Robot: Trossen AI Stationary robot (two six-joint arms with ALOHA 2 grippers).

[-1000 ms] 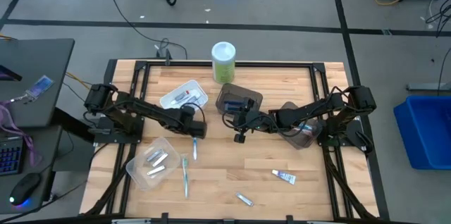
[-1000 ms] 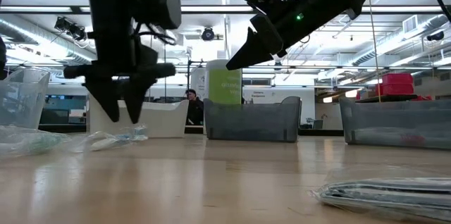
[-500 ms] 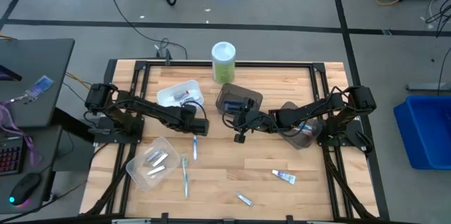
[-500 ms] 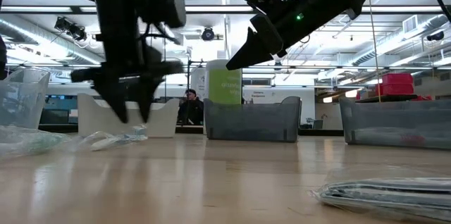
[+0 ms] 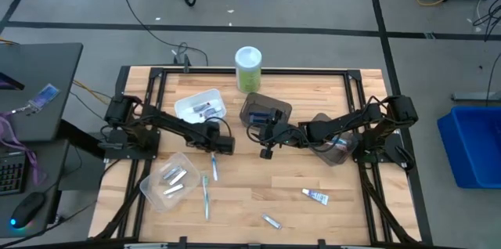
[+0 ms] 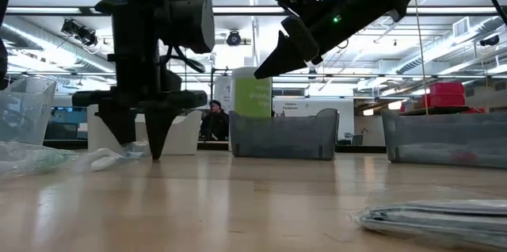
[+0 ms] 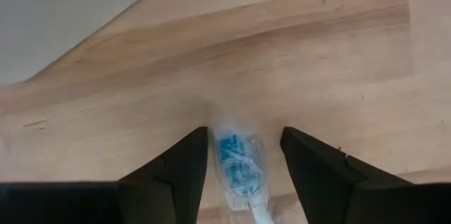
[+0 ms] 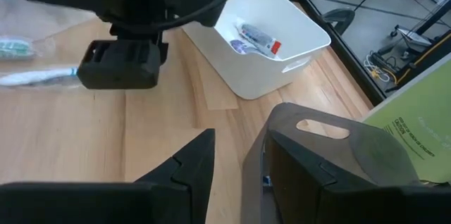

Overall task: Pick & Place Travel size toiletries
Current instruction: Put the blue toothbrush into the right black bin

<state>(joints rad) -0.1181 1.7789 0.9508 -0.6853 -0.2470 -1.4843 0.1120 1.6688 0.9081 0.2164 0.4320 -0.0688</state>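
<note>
A wrapped blue-and-white toothbrush (image 5: 215, 167) lies flat on the wooden table, left of centre. My left gripper (image 5: 215, 155) points down over its far end, low above the table (image 6: 139, 145). Its fingers stand open on either side of the brush's head (image 7: 236, 164); I cannot see them touching it. A second toothbrush (image 5: 206, 194) lies nearer the front. A small tube and a wrapped nail clipper lie at the front right. My right gripper (image 5: 266, 153) hangs still above the table's middle, its fingers a little apart with nothing between them (image 8: 236, 146).
A clear bin (image 5: 156, 190) holding silver nail clippers sits at the front left. A white bin (image 5: 188, 106) with a few items stands behind my left arm. Two dark bins (image 5: 278, 110) (image 5: 338, 156) and a tall green canister (image 5: 249, 69) stand farther back.
My left gripper has come down toward the table and a little toward its right side, rolling slightly, until its open fingers straddle the toothbrush's head. The white bin behind it now shows more fully.
</note>
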